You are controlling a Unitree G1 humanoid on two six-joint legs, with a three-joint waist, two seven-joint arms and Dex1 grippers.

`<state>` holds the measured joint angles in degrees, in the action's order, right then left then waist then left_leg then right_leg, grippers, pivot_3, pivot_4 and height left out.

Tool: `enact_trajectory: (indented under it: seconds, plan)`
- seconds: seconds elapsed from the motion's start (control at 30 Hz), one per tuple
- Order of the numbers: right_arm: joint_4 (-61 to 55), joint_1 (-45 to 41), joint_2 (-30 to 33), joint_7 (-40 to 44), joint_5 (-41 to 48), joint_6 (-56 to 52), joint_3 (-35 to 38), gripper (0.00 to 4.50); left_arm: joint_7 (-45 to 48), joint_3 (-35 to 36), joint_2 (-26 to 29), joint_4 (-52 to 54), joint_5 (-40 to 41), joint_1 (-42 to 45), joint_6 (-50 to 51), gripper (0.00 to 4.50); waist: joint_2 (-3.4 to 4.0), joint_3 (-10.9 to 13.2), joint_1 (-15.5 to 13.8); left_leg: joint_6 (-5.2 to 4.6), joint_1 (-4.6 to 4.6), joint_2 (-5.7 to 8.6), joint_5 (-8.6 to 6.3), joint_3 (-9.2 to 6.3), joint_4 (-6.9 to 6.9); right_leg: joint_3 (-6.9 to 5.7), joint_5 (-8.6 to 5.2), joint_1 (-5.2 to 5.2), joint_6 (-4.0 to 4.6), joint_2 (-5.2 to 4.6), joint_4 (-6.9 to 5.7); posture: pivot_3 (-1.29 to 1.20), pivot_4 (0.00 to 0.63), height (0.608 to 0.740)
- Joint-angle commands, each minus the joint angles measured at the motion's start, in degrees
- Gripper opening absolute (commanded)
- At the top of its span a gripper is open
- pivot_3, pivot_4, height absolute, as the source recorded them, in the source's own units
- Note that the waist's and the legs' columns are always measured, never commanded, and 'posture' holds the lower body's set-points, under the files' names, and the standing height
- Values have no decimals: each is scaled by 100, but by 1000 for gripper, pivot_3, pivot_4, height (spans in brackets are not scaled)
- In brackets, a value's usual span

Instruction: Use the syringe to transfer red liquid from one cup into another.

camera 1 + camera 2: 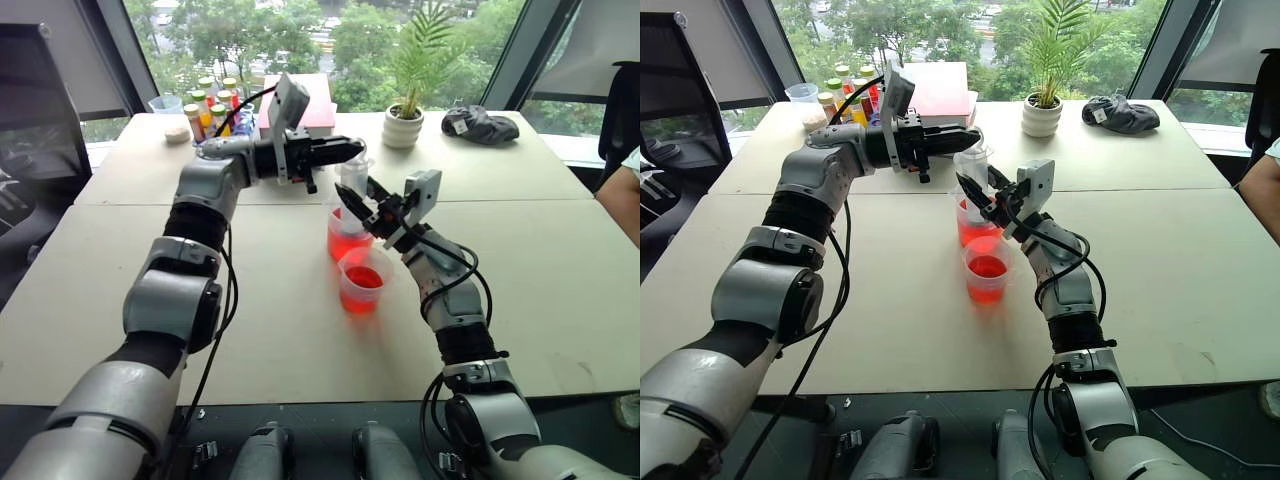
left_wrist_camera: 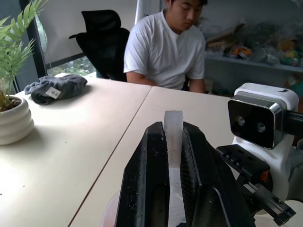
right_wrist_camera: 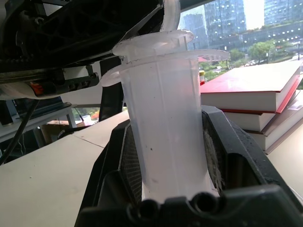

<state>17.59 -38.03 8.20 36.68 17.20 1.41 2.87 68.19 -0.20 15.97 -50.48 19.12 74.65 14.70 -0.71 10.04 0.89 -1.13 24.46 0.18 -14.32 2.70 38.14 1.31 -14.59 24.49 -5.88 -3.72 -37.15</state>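
Right gripper (image 1: 985, 200) clamps the barrel of the syringe (image 1: 352, 190) upright, its tip dipped in the taller cup (image 1: 347, 238) of red liquid (image 1: 348, 246) just below, so the left gripper (image 1: 352, 150), pinched on the plunger's ring above, can draw; the smaller cup (image 1: 362, 283) waits nearer.

arms: silver-grey shells, black joints | black cables | black fingers (image 1: 345, 150)

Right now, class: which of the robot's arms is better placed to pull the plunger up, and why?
The left. Its gripper is shut on the plunger, while the right gripper clamps the syringe barrel over the taller cup.
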Motion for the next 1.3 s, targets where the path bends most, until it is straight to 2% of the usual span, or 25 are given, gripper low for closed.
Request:
enact_trajectory:
  seconds: [0.03, 0.7, 1.3]
  plan:
    - [-265, -1, -16, 94, 51, -62, -117, 1423, -81, 204, 14, 73, 17, 380, -148, 40, 0, 0, 4, 0, 0, 0, 0, 0, 0, 0, 0, 0, 0, 0, 0, 0, 150, 740]
    - [469, -101, -83, 378, -33, -27, -281, 1423, -401, 626, 429, 177, 86, 943, -363, 40, 0, 0, 9, 0, 0, 0, 0, 0, 0, 0, 0, 0, 0, 1, 0, 0, 150, 740]
    - [500, -166, -37, 385, -32, -24, -259, 1423, -465, 636, 451, 168, 75, 1000, -432, 40, 0, 0, 15, 0, 0, 0, 0, 0, 0, 0, 0, 0, 0, 2, -1, 0, 150, 740]
